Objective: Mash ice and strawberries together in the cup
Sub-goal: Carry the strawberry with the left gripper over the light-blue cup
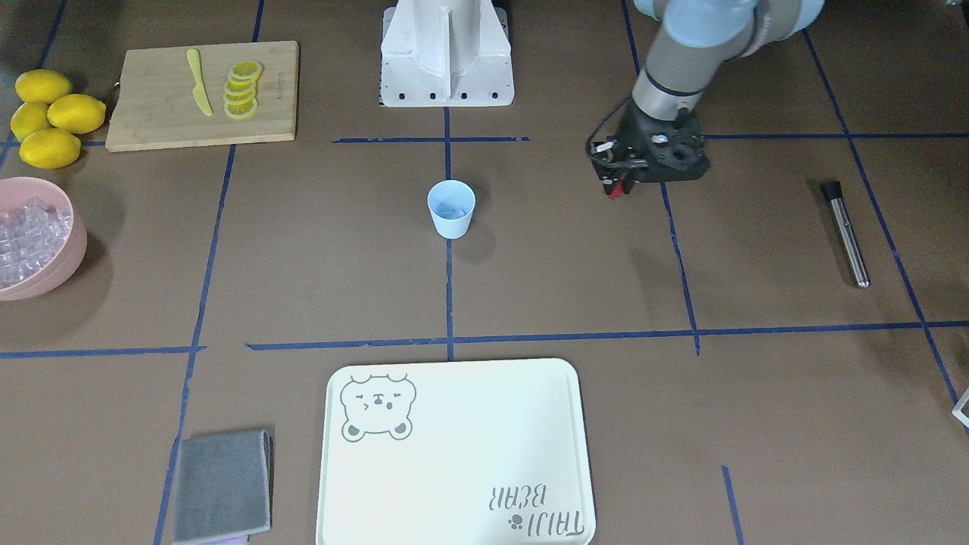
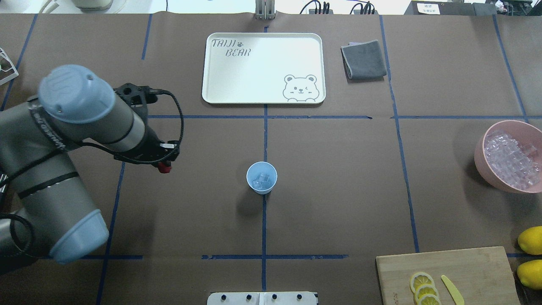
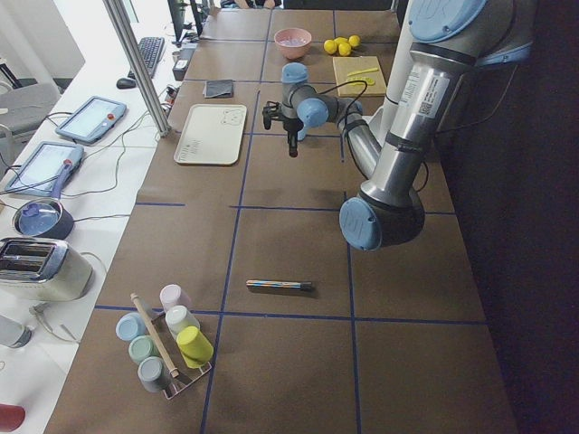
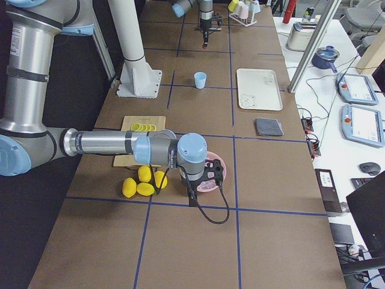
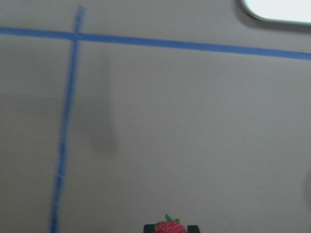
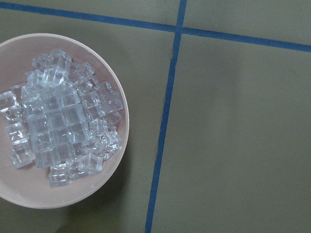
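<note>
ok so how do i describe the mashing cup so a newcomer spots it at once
Find the white bear tray on the side of the table away from the robot, then follow the blue tape line from it to the table's middle. The cup stands there alone: small, light blue, handleless, ice inside, unlike the big pink bowl.

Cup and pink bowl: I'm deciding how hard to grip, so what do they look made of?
The cup looks like matte light blue plastic: thin rim, even colour, no shine. The bowl seems matte pink plastic, smooth and even-walled; ceramic can't be excluded.
</note>
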{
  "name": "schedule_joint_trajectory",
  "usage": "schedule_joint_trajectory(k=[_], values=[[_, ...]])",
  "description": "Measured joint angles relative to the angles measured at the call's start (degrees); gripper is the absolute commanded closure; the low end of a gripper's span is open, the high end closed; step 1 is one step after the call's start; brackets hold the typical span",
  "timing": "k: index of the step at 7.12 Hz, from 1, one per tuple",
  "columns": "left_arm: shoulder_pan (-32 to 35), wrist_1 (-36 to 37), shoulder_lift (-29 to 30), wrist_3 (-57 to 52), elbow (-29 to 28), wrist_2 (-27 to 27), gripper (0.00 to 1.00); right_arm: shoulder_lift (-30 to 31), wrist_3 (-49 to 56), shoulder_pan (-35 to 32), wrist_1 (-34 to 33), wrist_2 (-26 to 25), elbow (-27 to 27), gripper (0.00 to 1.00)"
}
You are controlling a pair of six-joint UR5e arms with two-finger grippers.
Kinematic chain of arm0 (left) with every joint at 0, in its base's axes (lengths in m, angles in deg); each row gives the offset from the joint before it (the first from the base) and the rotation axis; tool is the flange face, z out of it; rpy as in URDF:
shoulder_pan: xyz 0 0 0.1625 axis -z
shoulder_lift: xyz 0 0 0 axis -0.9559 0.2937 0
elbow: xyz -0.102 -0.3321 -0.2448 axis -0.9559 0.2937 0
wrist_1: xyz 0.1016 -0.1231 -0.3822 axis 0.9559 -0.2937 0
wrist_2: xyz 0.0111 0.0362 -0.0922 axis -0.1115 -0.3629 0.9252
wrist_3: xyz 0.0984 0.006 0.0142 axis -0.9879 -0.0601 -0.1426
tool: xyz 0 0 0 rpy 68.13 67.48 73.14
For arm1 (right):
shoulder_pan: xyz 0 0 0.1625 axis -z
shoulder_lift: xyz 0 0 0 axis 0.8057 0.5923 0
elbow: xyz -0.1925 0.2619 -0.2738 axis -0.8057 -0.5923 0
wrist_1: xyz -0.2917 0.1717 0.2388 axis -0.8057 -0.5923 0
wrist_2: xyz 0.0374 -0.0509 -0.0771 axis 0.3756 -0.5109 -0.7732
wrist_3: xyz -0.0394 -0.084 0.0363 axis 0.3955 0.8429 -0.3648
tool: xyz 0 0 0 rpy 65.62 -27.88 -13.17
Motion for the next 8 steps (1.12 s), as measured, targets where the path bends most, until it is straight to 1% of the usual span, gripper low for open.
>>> schedule_joint_trajectory(k=[1,2,4,5,6,7,8], values=[[-2.95,3.47,4.84,3.14,-0.59,-2.29,1.0,0.06,0.01,0.0,0.0,0.0,-0.07,0.0],[-5.39,4.86,9.1,5.66,-2.17,-4.51,1.0,0.21,0.01,0.0,0.0,0.0,-0.06,0.0],[-8.07,5.33,17.39,9.56,-8.49,-7.53,1.0,0.58,0.07,-0.03,0.0,-0.06,-0.01,0.0],[-8.49,5.26,20.23,11.05,-11.07,-8.09,1.0,0.63,0.11,-0.02,0.0,-0.08,-0.06,0.0],[-8.7,5.21,21.7,11.73,-12.3,-8.5,0.79,0.68,0.15,-0.03,0.0,-0.08,-0.09,0.0],[-8.77,5.19,22.41,12.02,-12.81,-8.68,0.01,0.71,0.17,-0.03,0.0,-0.09,-0.11,0.0],[-8.8,5.12,22.59,11.94,-13.02,-8.79,0.0,0.74,0.18,-0.02,0.0,-0.09,-0.11,0.0]])
